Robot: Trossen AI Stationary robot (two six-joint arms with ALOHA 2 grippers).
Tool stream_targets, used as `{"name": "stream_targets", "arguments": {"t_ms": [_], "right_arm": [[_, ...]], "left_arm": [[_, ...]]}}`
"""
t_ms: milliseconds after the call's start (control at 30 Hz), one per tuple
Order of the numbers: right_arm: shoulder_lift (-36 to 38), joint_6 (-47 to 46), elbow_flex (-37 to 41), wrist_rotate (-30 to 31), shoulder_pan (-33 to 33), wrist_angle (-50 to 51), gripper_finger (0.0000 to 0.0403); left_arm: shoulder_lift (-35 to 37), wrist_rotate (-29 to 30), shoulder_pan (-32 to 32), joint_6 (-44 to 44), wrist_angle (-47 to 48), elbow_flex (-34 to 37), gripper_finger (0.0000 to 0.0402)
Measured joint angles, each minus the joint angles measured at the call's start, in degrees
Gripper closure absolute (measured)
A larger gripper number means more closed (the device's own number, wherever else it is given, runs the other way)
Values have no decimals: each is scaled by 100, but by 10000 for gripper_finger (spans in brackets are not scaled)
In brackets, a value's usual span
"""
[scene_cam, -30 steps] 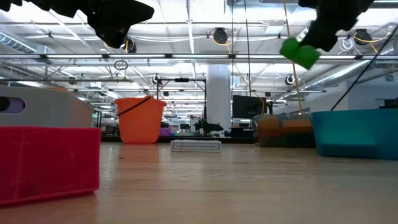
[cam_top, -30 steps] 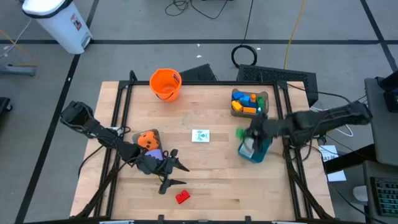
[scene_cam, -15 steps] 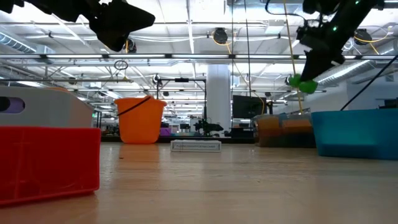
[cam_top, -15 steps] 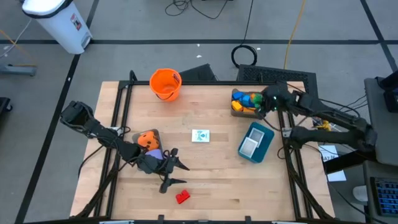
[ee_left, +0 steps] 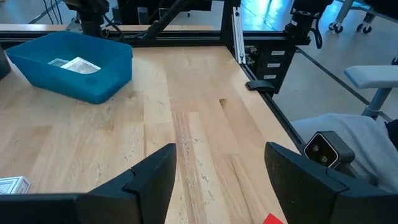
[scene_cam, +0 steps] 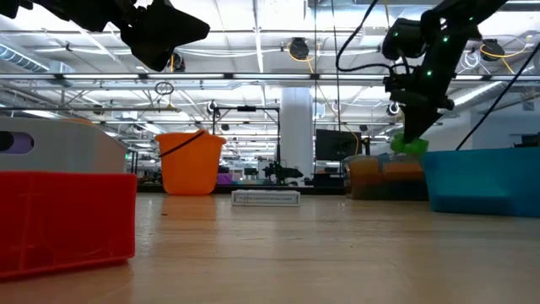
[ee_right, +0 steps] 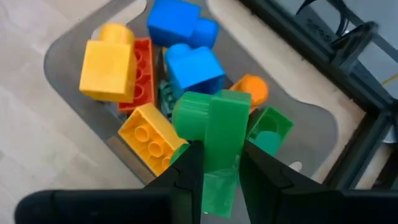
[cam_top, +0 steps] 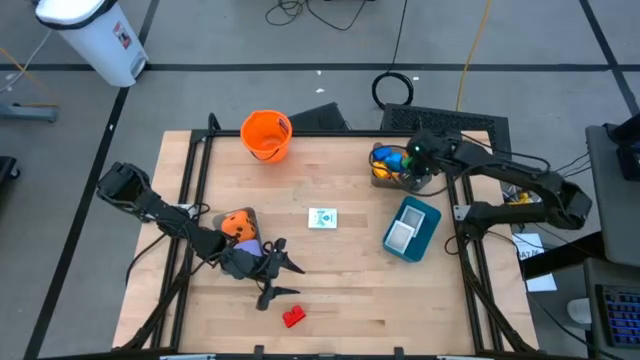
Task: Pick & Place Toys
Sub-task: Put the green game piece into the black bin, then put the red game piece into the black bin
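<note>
My right gripper [cam_top: 413, 162] hangs over the grey bin [cam_top: 380, 180] at the far right, shut on a green block [ee_right: 211, 121]. Yellow, blue, red, orange and green blocks [ee_right: 149, 62] lie piled in that bin below it. My left gripper [cam_top: 290, 278] waits open above the near left of the table, nothing between its fingers [ee_left: 152, 180]. Beside it lie an orange die [cam_top: 238, 223] and a purple die [cam_top: 250, 246]. A red block [cam_top: 293, 317] sits near the front edge, and a white card [cam_top: 322, 218] lies flat mid-table. My right gripper pinches the green block's end nearest the wrist [ee_right: 219, 163] between its two fingers [ee_right: 189, 168]. The fingers slant down from above. The block hangs below them [scene_cam: 408, 145], lifted clear, just over the blocks in the grey bin.
A teal bin [cam_top: 425, 232] with a white card inside stands on the right, nearer than the grey bin. An orange bucket [cam_top: 266, 133] stands at the far edge. Black frame rails [cam_top: 462, 215] run along the table's sides. Bare wood lies between the card and the front edge.
My right gripper has carried the green block from above the teal bin toward the far edge, to over the grey bin. It has tipped further downward and sunk, so the block now hangs low at the bin's rim. It has stayed shut on the block.
</note>
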State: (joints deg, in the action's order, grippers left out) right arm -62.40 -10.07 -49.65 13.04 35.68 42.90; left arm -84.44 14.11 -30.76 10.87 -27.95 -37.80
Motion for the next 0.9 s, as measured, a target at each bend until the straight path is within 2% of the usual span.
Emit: {"name": "stream_targets", "arguments": {"t_ms": [433,733,900], "right_arm": [[-471,72,0,21,4,23,328],[-425,242,0,30,2,21,256],[-83,305,0,-72,-36,-182,228]], "left_arm": [[0,-1,0,2,84,2,149],[0,-1,0,2,81,0,149],[0,-2,0,2,81,2,149]]}}
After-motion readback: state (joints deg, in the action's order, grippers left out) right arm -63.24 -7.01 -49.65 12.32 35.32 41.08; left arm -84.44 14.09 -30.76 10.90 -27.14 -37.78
